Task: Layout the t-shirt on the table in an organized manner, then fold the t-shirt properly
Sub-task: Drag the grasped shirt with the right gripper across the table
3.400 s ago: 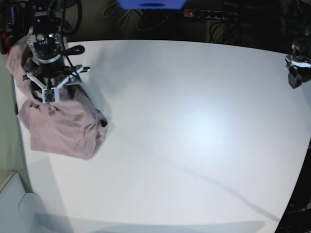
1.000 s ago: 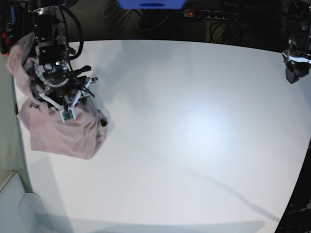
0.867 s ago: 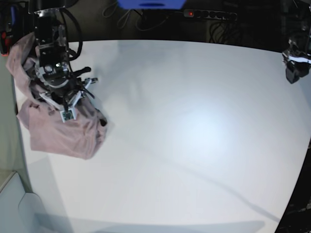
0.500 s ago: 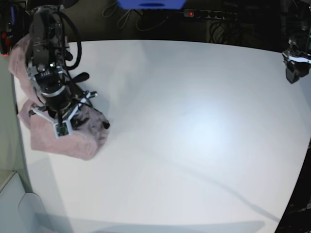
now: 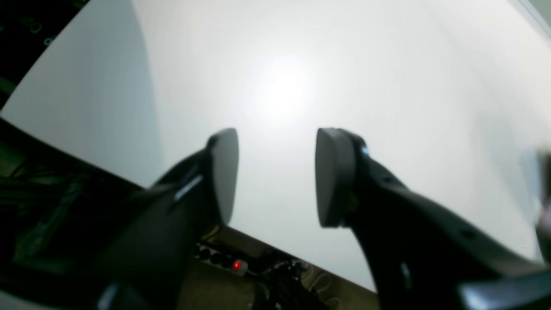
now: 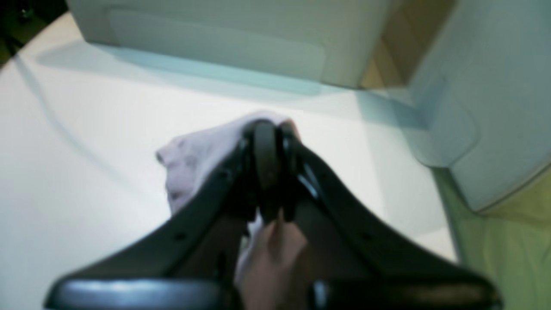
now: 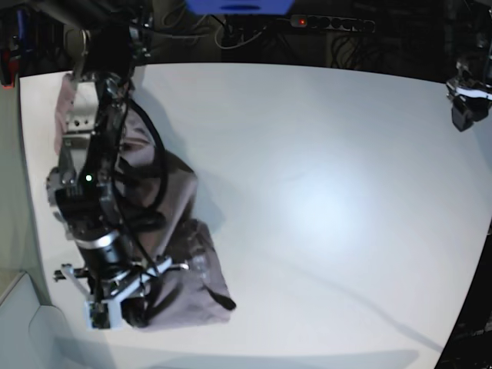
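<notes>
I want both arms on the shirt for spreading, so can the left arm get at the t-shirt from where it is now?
Probably, though not without a long reach. The left gripper sits open at the table's far edge, bare tabletop between it and the t-shirt, which the right gripper pinches on the opposite side.

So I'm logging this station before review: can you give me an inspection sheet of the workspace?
Surface: white table, mostly bare, glare patch mid-table.
Job's things: t-shirt bunched, stretched along the table's left side in the base view, not laid flat.
Clutter: nothing seen on the table.
Grippers: right gripper shut on t-shirt cloth; left gripper open, empty, at the far table edge.
Cables: black cables run along the right arm; more behind the table.
Surroundings: power strip with a red light beyond the far edge.
</notes>
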`<move>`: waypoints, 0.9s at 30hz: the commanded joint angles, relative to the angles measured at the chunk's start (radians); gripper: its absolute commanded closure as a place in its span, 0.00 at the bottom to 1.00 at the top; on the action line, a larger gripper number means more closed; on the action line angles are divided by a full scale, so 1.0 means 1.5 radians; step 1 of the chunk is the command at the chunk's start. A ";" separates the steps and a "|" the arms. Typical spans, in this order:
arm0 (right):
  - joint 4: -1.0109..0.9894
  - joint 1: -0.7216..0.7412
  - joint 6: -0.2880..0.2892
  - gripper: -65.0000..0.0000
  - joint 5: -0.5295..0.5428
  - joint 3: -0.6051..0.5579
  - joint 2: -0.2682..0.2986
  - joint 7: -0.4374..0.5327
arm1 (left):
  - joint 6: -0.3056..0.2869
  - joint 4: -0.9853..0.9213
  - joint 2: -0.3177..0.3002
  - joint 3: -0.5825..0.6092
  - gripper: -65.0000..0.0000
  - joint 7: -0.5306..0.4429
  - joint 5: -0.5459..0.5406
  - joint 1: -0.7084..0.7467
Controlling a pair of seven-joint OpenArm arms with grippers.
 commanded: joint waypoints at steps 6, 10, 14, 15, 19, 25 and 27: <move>-0.137 0.074 -0.003 1.00 0.002 -0.026 -0.062 -0.016 | -0.004 0.010 -0.012 -0.007 0.56 -0.014 -0.009 0.000; -0.322 0.122 -0.004 0.85 0.002 -0.033 -0.061 -0.012 | -0.004 0.010 -0.013 -0.006 0.55 -0.014 -0.008 -0.013; -0.361 0.112 -0.005 0.68 0.002 -0.034 -0.049 0.017 | -0.005 0.010 -0.013 -0.004 0.55 -0.013 -0.010 -0.020; -0.360 0.107 -0.006 0.63 0.002 -0.034 -0.043 0.021 | -0.005 0.010 -0.013 -0.002 0.55 -0.013 -0.011 -0.025; -0.271 0.072 -0.007 0.47 0.002 -0.033 -0.023 0.024 | -0.005 0.010 -0.013 -0.001 0.48 0.048 -0.014 -0.062; -0.098 -0.049 -0.007 0.43 -0.001 -0.033 -0.012 0.019 | -0.005 0.010 -0.006 0.031 0.39 0.143 -0.014 -0.144; -0.066 -0.106 -0.005 0.43 -0.001 -0.037 -0.011 0.019 | -0.005 0.010 -0.006 0.057 0.39 0.148 -0.014 -0.159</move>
